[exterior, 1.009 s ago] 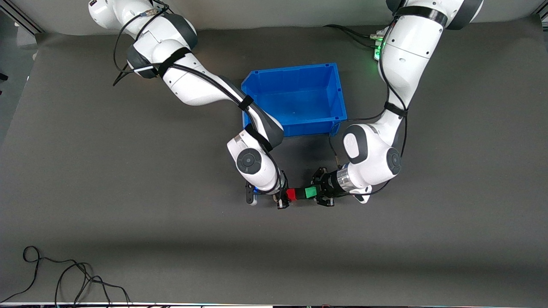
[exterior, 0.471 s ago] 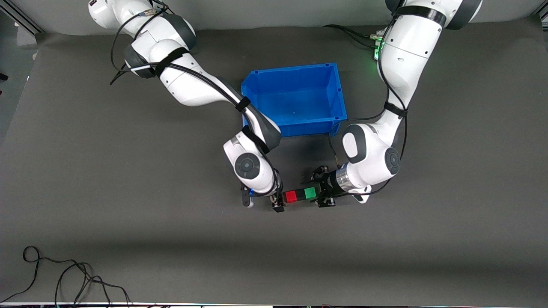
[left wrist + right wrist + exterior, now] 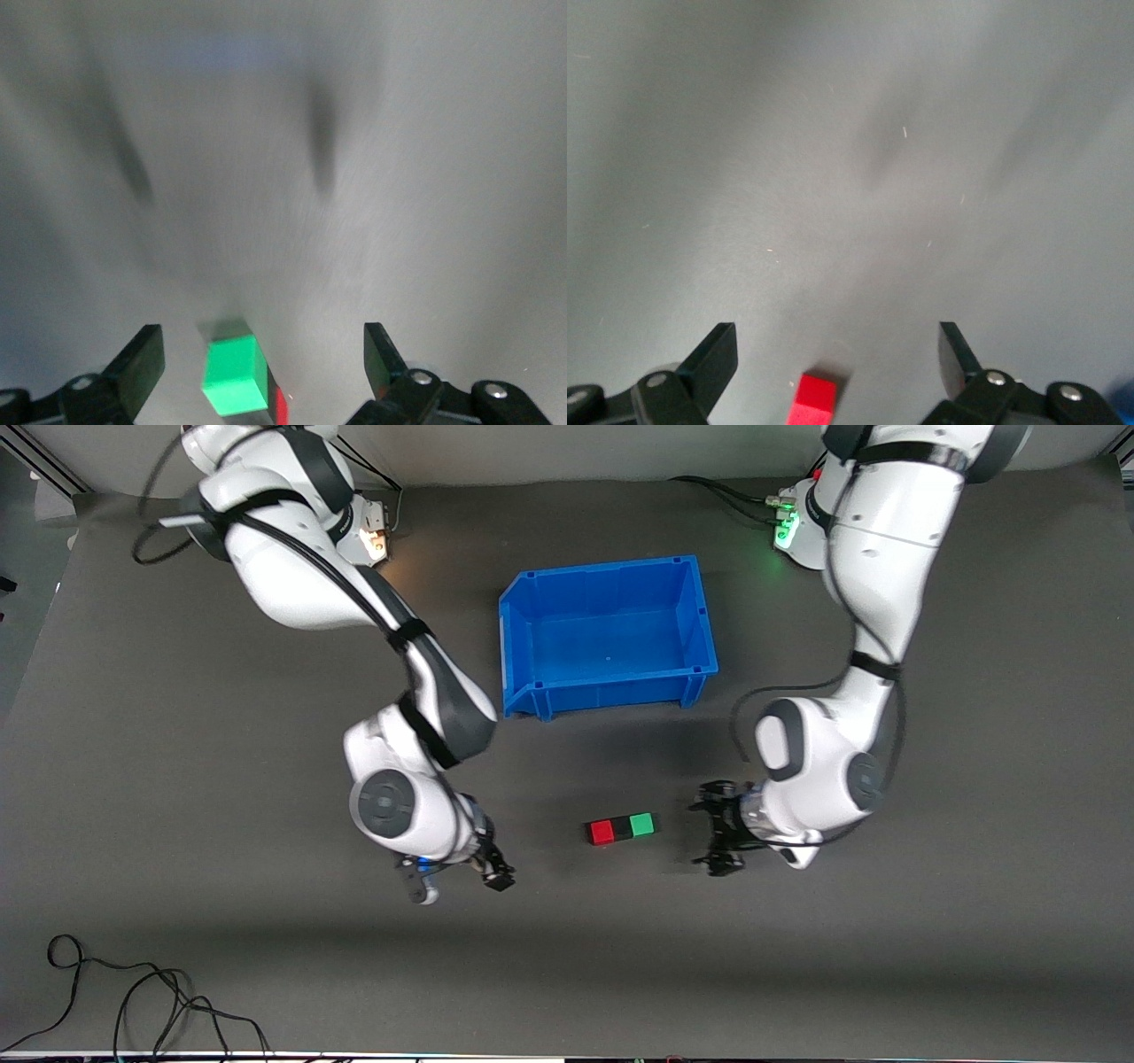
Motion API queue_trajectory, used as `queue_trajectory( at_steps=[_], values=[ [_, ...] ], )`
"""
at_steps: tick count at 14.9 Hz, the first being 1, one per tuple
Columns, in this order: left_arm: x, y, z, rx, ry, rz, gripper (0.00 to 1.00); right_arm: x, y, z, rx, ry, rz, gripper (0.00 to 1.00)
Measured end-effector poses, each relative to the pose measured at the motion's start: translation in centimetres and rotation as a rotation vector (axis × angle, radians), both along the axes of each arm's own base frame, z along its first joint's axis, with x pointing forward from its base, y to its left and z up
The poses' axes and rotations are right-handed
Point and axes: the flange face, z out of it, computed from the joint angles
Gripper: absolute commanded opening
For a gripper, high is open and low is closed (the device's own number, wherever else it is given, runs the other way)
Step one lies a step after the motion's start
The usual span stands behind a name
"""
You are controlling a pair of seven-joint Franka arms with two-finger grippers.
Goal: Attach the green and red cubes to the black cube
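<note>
Three cubes lie in a joined row on the grey surface point(image 3: 177, 957), near its middle and a little toward the front-camera edge. The red cube point(image 3: 601, 832) sits at the right arm's end of the row, the black cube point(image 3: 623, 828) in the centre, and the green cube point(image 3: 642, 824) at the left arm's end; each touches its neighbour. The row lies nearer the front camera than the blue bin point(image 3: 517, 629), which stands toward the robots' edge of the surface, clear of the cubes.

The right hand point(image 3: 490, 865) is over bare surface toward the right arm's end, apart from the red cube, fingers spread and holding nothing. In the right wrist view the two fingers point(image 3: 713, 357) stand wide apart, with the red cube point(image 3: 816, 398) lying free between them farther off.

The left hand point(image 3: 716, 834) is over bare surface toward the left arm's end, apart from the green cube, likewise spread and empty. In the left wrist view its fingers point(image 3: 140, 366) flank the green cube point(image 3: 234, 379) without touching it; a sliver of red point(image 3: 281, 409) shows at the cube's edge.

A black cable point(image 3: 133, 992) lies coiled at the front-camera corner at the right arm's end of the surface.
</note>
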Motion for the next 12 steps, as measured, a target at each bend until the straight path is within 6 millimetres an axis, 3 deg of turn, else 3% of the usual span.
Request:
queue_trajectory(
  at_steps=[3, 6, 10, 12],
  values=[
    [0.6, 7.5, 4.3, 0.022, 0.010, -0.230, 1.00, 0.2, -5.5, 5.7, -0.017, -0.029, 0.224, 1.00],
    [0.1, 14.3, 8.7, 0.112, 0.007, -0.438, 1.00, -0.5, -13.2, 11.5, -0.031, 0.028, 0.425, 1.00],
    [-1.1, 19.1, 15.3, 0.124, -0.028, -0.652, 1.00, -0.9, -24.5, 16.8, -0.051, -0.017, 0.711, 1.00],
    [-1.7, 21.3, 18.9, 0.093, -0.063, -0.783, 1.00, -2.2, -27.9, 18.3, -0.052, 0.008, 0.749, 1.00]
  ],
)
